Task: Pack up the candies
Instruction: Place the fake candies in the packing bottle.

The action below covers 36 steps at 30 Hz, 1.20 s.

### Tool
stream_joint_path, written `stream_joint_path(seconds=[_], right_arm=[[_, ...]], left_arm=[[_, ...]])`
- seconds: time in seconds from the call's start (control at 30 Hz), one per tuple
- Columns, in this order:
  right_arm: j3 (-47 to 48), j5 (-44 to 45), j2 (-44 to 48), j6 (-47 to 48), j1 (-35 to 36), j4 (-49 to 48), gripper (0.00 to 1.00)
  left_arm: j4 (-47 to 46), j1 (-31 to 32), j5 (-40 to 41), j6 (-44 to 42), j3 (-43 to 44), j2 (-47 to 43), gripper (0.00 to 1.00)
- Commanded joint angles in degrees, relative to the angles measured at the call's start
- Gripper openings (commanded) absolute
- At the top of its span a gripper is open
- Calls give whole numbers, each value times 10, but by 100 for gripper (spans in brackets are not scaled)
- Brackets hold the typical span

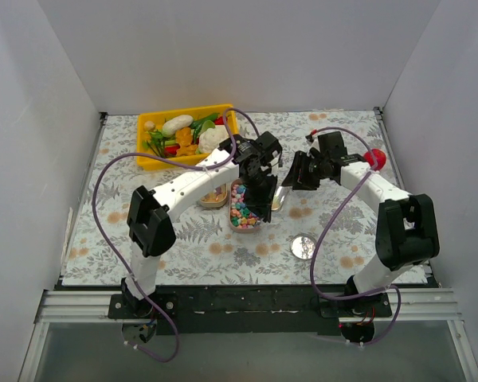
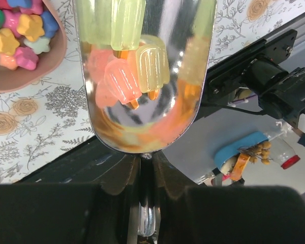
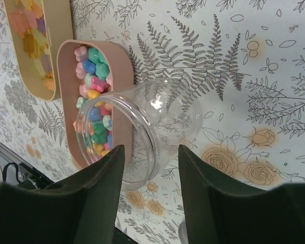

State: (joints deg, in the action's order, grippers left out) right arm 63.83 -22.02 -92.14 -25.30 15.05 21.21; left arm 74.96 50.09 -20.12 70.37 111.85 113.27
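Seen from above, a cloth (image 1: 342, 231) printed with ferns and roses covers the table, and plain white walls box it in on three sides. A glossy yellow tray (image 1: 175, 165) of toy vegetables (image 1: 187, 131) sits at the far left. A red ball (image 1: 374, 157) lies far right, close beside the right arm, and a round shiny lid (image 1: 303, 247) rests alone on open cloth near the front.

Mid-table, a beige dish (image 1: 213, 196) and a pink dish (image 1: 245, 228), both oblong, lie side by side. The pink one is heaped with pastel candies (image 1: 242, 210). The left gripper (image 1: 263, 195) hangs over its right edge. The right gripper (image 1: 295, 181) faces it with little room between them.

In the left wrist view, the left gripper's black fingers (image 2: 66, 213) are clamped on the thin handle of a polished metal scoop (image 2: 142, 127). Its bowl carries translucent candies (image 2: 142, 66) shaped like ice lollies, yellow-green and pink-orange, mirrored in the steel. The pink dish's rounded end shows at upper left, apart from the scoop. The table's black front rail runs diagonally behind.

In the right wrist view, the right gripper is part open around the rim of a clear, smooth-walled jar (image 3: 162, 117). It stands upright, with its wide mouth overlapping the pink dish's rim in this view. Whether they touch I cannot tell. The beige dish beyond holds more translucent candies. To the right of the jar lies open cloth.
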Motion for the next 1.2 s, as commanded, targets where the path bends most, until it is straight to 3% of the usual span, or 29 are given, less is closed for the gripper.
stream_joint_path(seconds=[0.0,0.33,0.83,1.17], right_arm=[[-13,18,20,-8,7,-31,54],[-28,146,111,-95,-19,-24,62],[-126,141,230,-106,-88,12,61],[-144,131,232,-101,-103,17,60]], left_arm=[[31,0,-60,14,27,3,0],[28,-45,-137,18,14,7,0],[35,-93,-226,13,61,68,0],[42,-104,-306,34,97,93,0]])
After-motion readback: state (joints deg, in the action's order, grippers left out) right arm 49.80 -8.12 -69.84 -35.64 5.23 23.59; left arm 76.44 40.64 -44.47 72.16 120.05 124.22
